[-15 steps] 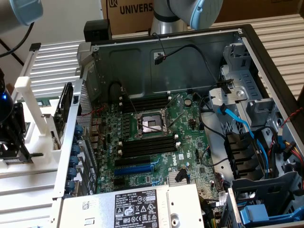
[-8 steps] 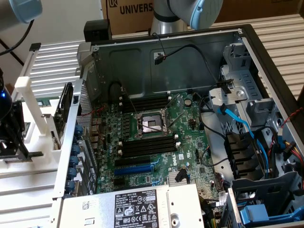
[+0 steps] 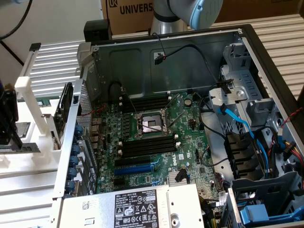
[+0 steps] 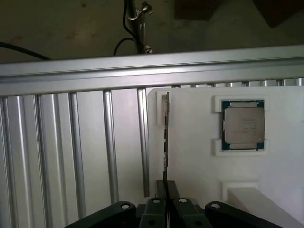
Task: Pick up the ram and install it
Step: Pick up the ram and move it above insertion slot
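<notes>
One pincer point(image 4: 166, 194) clamped on the ram point(image 4: 165, 142), beside an open computer case point(image 3: 142, 61).
Computer case: lying open across the centre and right of the exterior view, its motherboard point(image 3: 190, 137) carrying long black slots point(image 3: 147, 146) with white end clips. Robot arm point(image 3: 190, 12): grey joint at upper centre, behind the case. Ribbed metal table point(image 4: 57, 152): bears a white holder point(image 4: 190, 156), at the exterior view's left. Ram: on edge in a groove of the holder, its near end pinched between the two fingers, which press against its faces. Silver processor chip point(image 4: 243, 124): in a recess of the same holder, apart from the ram.
</notes>
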Controlling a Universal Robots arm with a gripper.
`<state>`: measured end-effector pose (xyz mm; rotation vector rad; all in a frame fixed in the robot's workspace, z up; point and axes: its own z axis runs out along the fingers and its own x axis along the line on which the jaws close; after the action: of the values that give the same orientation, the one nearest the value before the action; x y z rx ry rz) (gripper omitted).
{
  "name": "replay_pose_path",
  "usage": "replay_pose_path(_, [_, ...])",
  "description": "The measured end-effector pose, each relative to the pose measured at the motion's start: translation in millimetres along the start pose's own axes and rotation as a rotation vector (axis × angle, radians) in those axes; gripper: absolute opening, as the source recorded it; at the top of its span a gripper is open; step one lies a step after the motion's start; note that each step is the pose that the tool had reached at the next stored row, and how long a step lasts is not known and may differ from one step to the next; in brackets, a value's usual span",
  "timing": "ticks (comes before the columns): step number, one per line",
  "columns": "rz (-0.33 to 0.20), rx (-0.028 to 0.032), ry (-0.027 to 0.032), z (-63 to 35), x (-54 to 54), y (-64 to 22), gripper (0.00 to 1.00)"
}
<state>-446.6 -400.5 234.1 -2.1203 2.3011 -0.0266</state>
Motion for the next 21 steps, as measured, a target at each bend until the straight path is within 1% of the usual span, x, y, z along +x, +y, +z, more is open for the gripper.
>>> replay_pose_path(3, [0.004,0.0008,0.0062,-5.8,0.0,-0.1,0.13])
replay_pose_path(6, [0.01,0.0021,0.0162,-9.9,0.0,-0.2,0.13])
replay_pose_path(8, [0.012,0.0023,0.0197,-14.4,0.1,-0.3,0.13])
replay_pose_path(10, [0.013,0.0025,0.0215,-20.1,0.1,-0.3,0.13])
replay_pose_path(13, [0.013,0.0025,0.0226,-31.1,0.2,-0.2,0.13])
replay_pose_path(21, [0.013,0.0028,0.0226,-67.1,0.4,-0.6,0.13])
